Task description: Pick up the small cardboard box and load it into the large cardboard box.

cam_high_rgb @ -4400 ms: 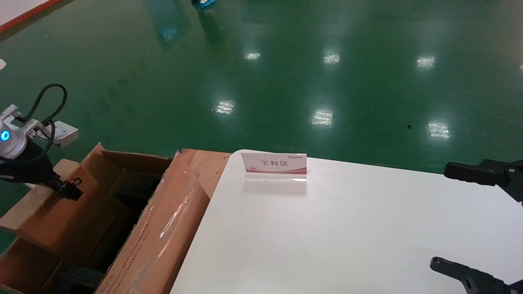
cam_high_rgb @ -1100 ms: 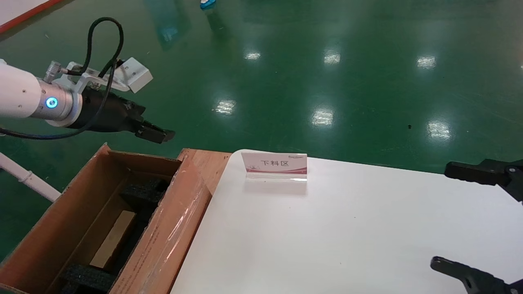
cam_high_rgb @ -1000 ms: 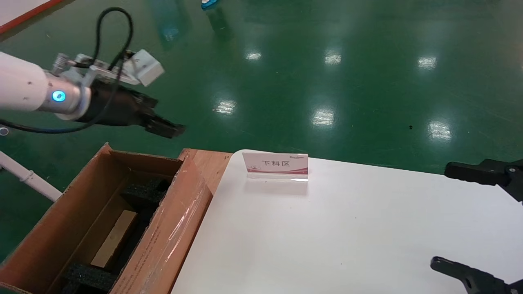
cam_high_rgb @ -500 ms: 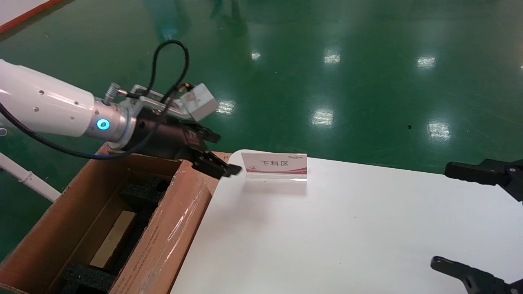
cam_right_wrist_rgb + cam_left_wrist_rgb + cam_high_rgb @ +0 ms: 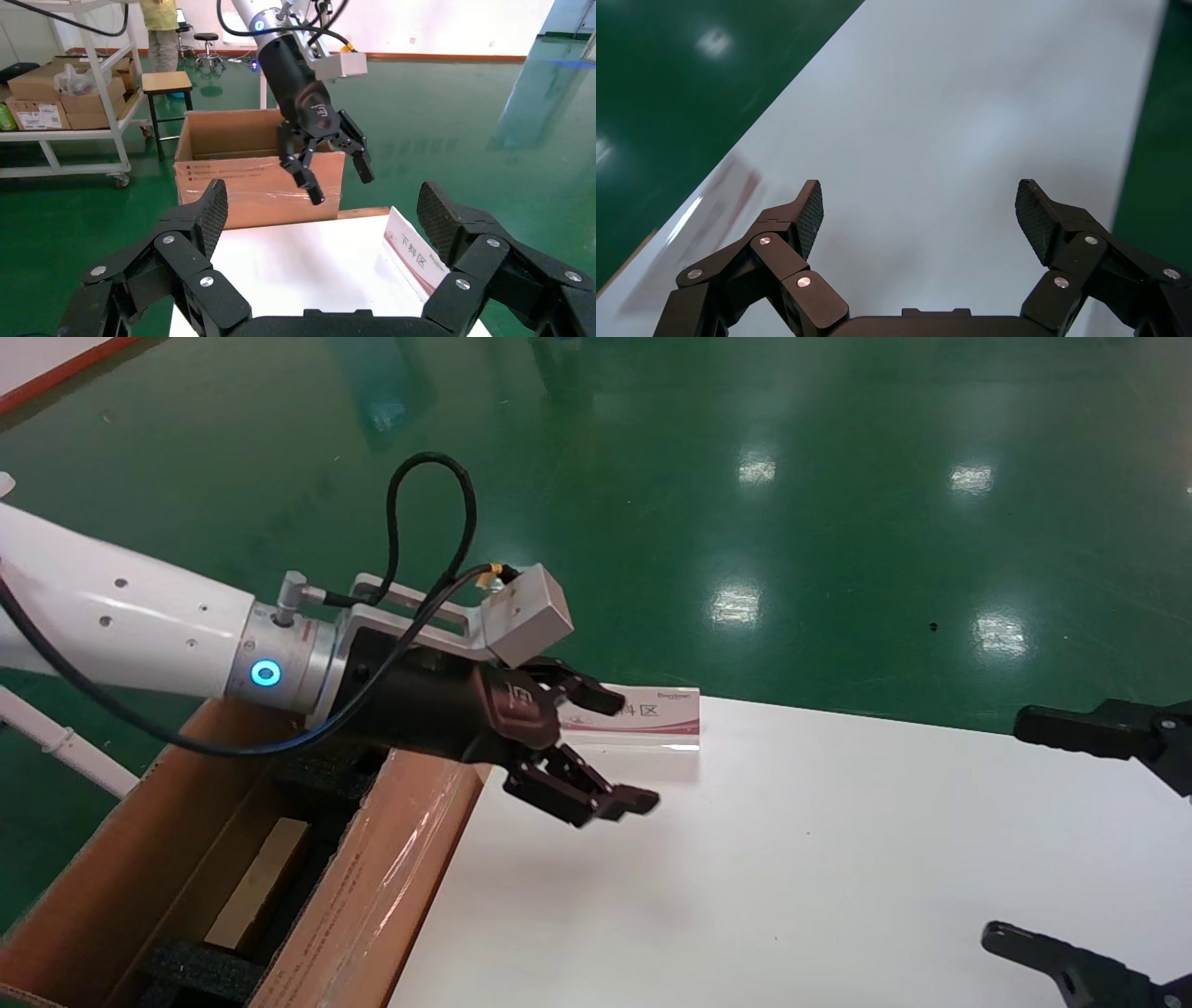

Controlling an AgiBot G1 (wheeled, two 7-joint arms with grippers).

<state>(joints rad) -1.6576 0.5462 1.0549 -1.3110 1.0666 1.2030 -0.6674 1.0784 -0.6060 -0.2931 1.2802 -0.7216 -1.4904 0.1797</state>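
Note:
The small cardboard box [image 5: 258, 885] lies inside the large cardboard box [image 5: 391, 887], down between strips of black foam [image 5: 200, 971]. The large box stands at the table's left edge, its taped flap against the table; it also shows in the right wrist view [image 5: 256, 179]. My left gripper [image 5: 619, 752] is open and empty, above the white table [image 5: 792, 859] just right of the carton and in front of the sign. It also shows in the right wrist view [image 5: 341, 179] and its own view [image 5: 919, 210]. My right gripper [image 5: 1024, 831] is open and empty at the table's right edge; its own view shows it too [image 5: 320, 210].
A small sign card [image 5: 652, 719] with red print stands at the table's far edge, partly hidden by the left gripper. Green floor lies beyond. The right wrist view shows a shelf cart [image 5: 63, 91] with cartons, a stool [image 5: 169, 84] and a person far off.
My left gripper let go of the small box in the carton, then rose and swung right, from over the carton to above the table. The right arm has not moved.

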